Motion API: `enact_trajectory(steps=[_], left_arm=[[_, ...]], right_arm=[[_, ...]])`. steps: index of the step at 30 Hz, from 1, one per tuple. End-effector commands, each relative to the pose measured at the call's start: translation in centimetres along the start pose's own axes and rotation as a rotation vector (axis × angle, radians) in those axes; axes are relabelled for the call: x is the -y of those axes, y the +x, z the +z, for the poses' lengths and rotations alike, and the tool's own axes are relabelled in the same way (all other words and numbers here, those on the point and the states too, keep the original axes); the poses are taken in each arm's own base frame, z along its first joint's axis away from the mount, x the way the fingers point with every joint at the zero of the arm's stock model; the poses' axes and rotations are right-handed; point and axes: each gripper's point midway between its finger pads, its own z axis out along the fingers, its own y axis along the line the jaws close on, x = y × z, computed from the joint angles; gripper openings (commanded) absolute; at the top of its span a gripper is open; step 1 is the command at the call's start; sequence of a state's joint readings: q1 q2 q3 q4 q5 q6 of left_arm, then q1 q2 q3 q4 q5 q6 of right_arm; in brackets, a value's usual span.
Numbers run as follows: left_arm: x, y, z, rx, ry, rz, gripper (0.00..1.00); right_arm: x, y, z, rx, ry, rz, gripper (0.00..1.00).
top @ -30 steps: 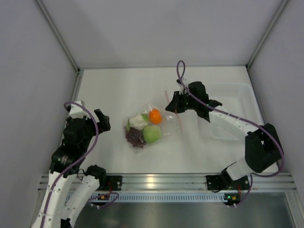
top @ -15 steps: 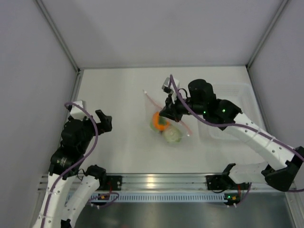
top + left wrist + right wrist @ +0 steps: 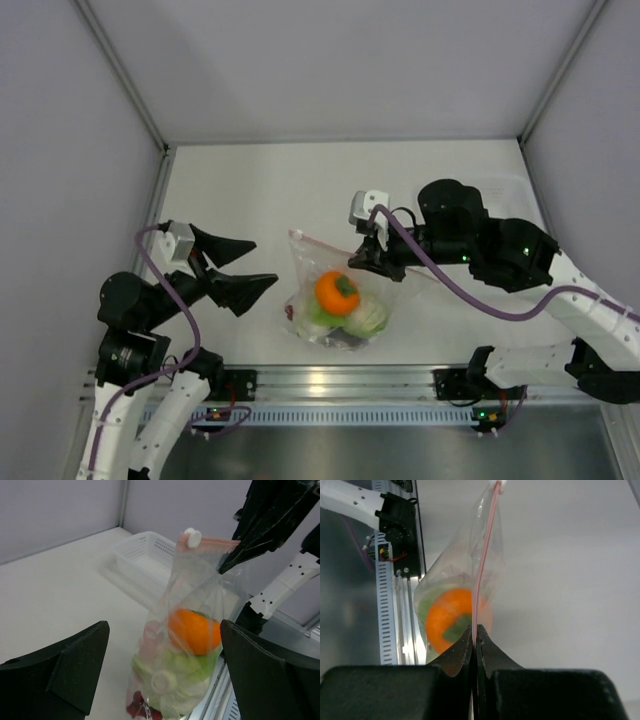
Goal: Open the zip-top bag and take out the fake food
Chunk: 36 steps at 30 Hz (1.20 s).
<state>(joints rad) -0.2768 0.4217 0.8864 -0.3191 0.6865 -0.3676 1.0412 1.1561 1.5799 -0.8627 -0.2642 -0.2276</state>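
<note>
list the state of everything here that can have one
bag: zip looks shut, hanging by its zip edge from the right tool
toy food: inside the bag
right tool: shut on the bag's zip edge
left tool: open, beside the bag, not touching it
basket: upright on the table, apart from the bag

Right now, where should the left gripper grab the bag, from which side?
Likely the zip strip, free end by the white slider, coming from the left. The right gripper pinches the strip near its middle, the bag hangs below, and that end points toward the open left gripper.
</note>
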Motion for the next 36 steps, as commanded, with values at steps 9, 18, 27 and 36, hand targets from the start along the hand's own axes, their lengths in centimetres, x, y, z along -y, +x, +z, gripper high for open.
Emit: enact_trajectory(steps=[9,18,27,36], left_arm=[[5.4,-4.4,1.8,0.051,0.39,0.094,0.98],[9.9,-3.8,2.5,0.048,0.653,0.133,0.81],[12.1,-2.9,3.7,0.055,0.738,0.139,0.43],[13.5,-3.6,3.5,0.085,0.779,0.15,0.32]], right_arm=[[-5.1,-5.0,-4.9,0.188,-0.164,-0.126,0.0],[-6.2,-6.7,-6.5,0.279,-0.194,-0.152,0.0],[-6.4,-6.7,-7.7,0.311,-0.186,-0.142,0.0],[-5.7,-5.8,-7.0,0.289,-0.146,-0.117,0.0]])
